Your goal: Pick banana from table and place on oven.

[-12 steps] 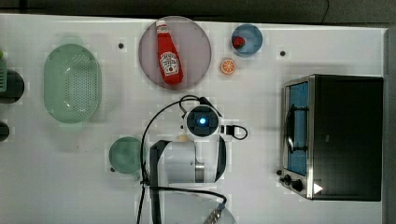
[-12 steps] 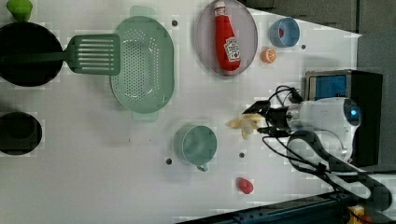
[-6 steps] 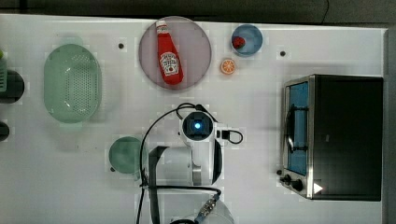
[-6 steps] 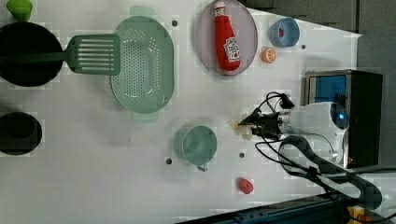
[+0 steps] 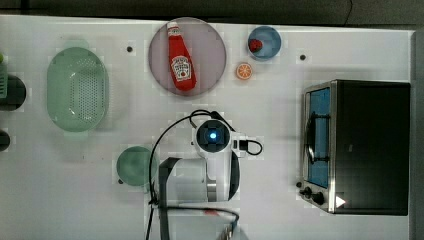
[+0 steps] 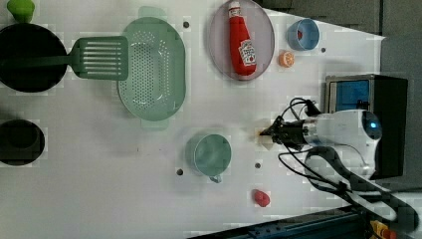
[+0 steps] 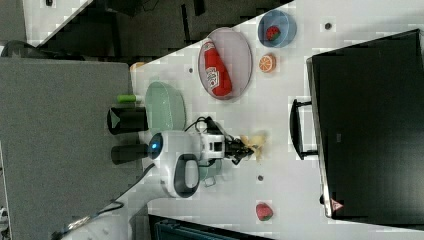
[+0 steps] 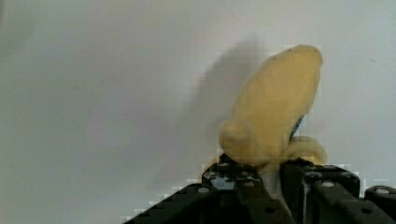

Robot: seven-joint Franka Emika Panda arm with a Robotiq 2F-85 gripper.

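Between the gripper (image 8: 266, 179) fingers, banana (image 8: 273, 112) lengthwise, tip outward.

matt pale banana (image 8: 273, 112), smooth white table (image 5: 280, 125), glossy glass-fronted metal oven (image 5: 367, 145)

On the white counter (image 5: 60, 190), the arm's white wrist (image 5: 214, 145) sits between a green cup (image 5: 134, 166) and the black-topped oven (image 5: 372, 147), below a ketchup bottle (image 5: 181, 62).

Bright even light, blocky compression, soft wrist-view shadow
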